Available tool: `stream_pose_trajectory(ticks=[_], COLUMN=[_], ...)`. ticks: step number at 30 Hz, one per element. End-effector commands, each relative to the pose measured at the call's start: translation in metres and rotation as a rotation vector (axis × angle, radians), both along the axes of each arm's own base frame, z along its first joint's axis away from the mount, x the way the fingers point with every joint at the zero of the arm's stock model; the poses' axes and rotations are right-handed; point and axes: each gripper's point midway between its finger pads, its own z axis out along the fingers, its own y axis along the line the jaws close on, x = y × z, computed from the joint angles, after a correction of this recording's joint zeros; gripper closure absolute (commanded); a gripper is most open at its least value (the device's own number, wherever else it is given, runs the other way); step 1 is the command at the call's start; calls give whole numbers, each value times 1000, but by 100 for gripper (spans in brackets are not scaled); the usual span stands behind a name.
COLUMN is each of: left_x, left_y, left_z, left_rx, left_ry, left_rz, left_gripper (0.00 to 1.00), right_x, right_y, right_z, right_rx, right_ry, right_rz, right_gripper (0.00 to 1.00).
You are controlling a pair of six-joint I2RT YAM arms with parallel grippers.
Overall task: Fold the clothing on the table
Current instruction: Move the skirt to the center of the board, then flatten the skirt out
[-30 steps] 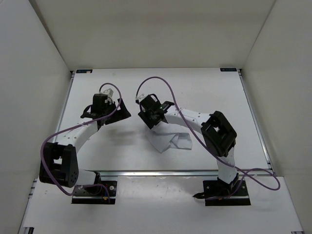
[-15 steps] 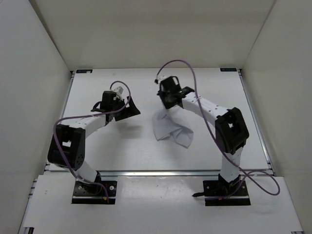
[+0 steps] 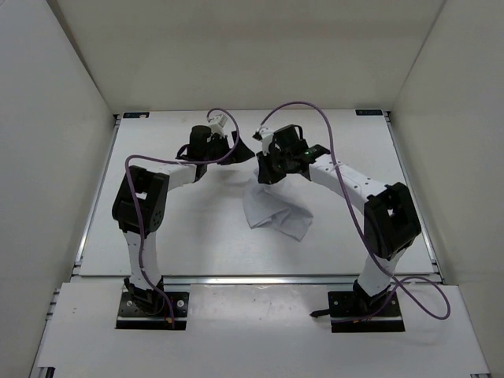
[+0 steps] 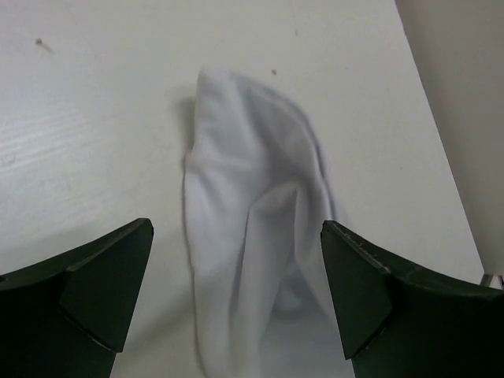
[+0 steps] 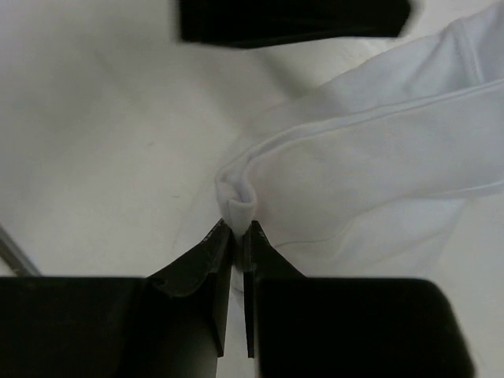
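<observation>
While tight on a clothing (image 3: 276, 209) fold, right tool (image 5: 236, 228) beside wide-spread left tool (image 4: 236, 228), purple cables (image 3: 303, 105) overhead

The clothing (image 4: 252, 197), below the left end effector (image 4: 236, 228), is showing thin, matt white cloth, softly wrinkling. That end effector's fingers (image 4: 102, 283) are looking matt black plastic. The bench (image 4: 94, 118) is appearing smooth, matt white.
</observation>
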Motion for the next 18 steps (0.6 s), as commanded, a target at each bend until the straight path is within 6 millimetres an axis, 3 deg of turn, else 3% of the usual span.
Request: stream_pose_trajectory(ticks=[1, 3, 5, 8, 10, 14, 18], left_x=[19, 28, 36, 32, 33, 26, 19], left_y=[-25, -26, -28, -19, -10, -2, 8], left_z=[42, 24, 20, 4, 9, -6, -19], left_rx=[-70, -6, 34, 33, 5, -22, 11], left_ry=[-152, -128, -131, -93, -107, -58, -11], left_rz=[-60, -23, -13, 17, 50, 46, 84], left_gripper=[2, 1, 1, 2, 1, 4, 4], right_x=[-21, -24, -27, -22, -14, -8, -8], right_y=[25, 25, 24, 8, -11, -33, -35], right_z=[39, 46, 65, 78, 82, 62, 50], right_rx=[112, 118, 149, 182, 200, 222, 235], right_ry=[-24, -23, -37, -38, -50, 34, 46], right_rz=[73, 67, 72, 33, -8, -51, -63], right_gripper=[99, 98, 98, 99, 98, 99, 98])
